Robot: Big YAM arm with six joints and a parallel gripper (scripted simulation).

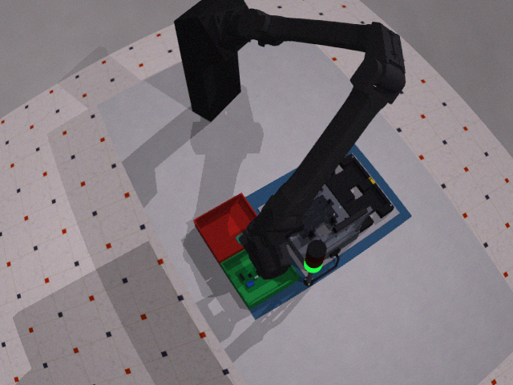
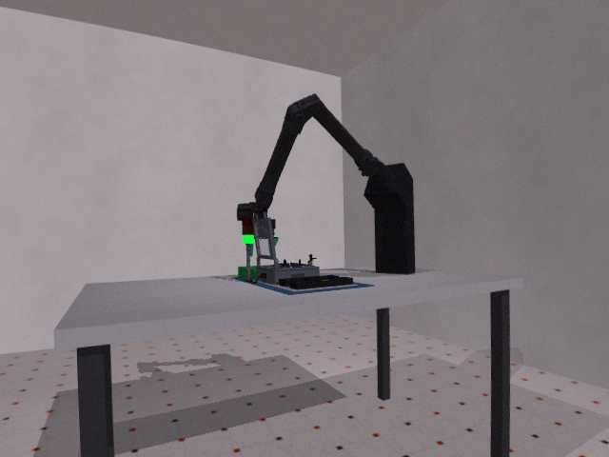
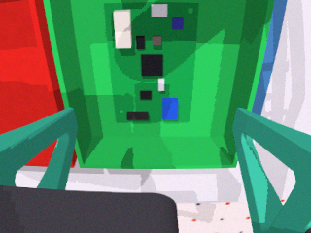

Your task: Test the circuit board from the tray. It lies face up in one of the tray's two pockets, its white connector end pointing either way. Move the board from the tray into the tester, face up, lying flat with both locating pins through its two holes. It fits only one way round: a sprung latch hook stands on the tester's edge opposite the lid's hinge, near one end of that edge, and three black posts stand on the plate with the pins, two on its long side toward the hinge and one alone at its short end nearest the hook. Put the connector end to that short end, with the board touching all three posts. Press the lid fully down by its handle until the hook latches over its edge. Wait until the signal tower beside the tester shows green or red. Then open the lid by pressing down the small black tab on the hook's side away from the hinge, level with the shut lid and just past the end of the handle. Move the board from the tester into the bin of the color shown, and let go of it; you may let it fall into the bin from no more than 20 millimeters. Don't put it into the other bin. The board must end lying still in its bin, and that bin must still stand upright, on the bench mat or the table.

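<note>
The board [image 3: 148,65] lies flat on the floor of the green bin [image 3: 77,78], long axis running away from the end effector [image 3: 155,155], which hangs above it, fingers spread wide and empty

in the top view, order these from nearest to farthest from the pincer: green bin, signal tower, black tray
1. Green bin: directly under the open pincer, holding the circuit board.
2. Signal tower: just beside the bin, lit green.
3. Black tray: far end of the blue mat.

The black arm [image 1: 331,157] bends sharply at the elbow, its wrist pointing down; the gripper [image 3: 155,149] holds its teal fingers wide apart, empty.
</note>
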